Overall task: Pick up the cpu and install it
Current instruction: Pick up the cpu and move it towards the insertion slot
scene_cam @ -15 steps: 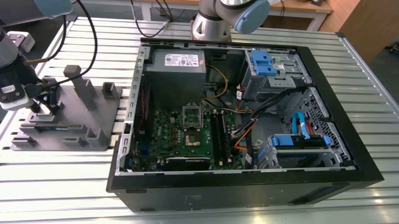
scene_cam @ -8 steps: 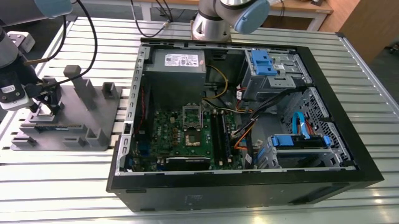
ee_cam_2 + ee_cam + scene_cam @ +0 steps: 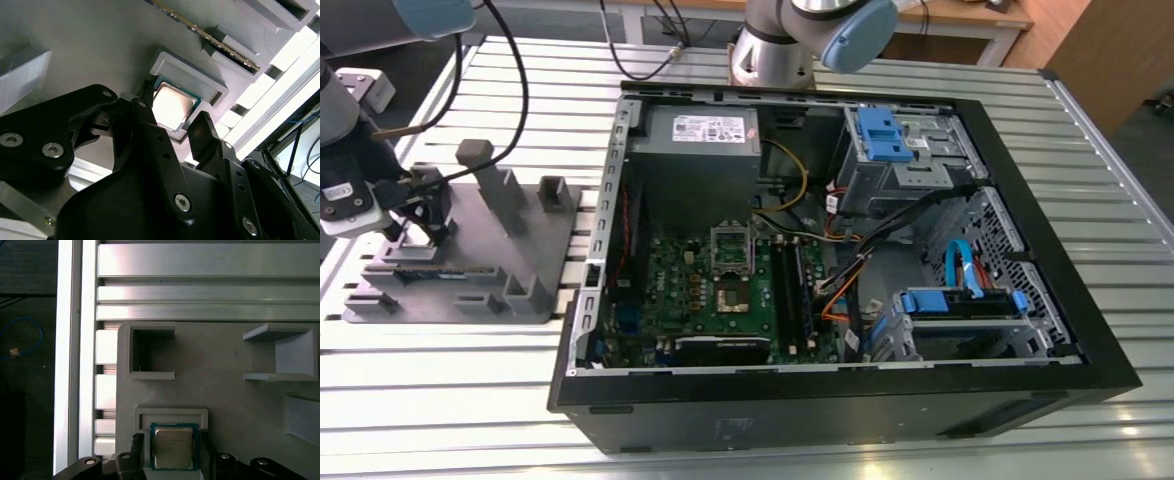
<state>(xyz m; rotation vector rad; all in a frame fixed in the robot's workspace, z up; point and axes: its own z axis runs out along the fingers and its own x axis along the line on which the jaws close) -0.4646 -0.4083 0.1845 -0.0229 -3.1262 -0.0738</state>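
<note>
Where the grey fixture tray (image 3: 520,245) lies on the slatted metal table (image 3: 454,400), at the exterior view's left, the gripper (image 3: 403,232) hangs low over the part of the tray near its left edge. In both wrist views the cpu (image 3: 172,105) sits flat in a shallow walled pocket close to that edge, silver top up. The fingers (image 3: 136,440) stand apart, one on each side of the cpu and close to its rim; I cannot tell whether they touch it. Further right, the open computer case (image 3: 854,400) lies on the table beside the tray, its motherboard (image 3: 674,290) facing up with the socket (image 3: 731,290) near its middle.
</note>
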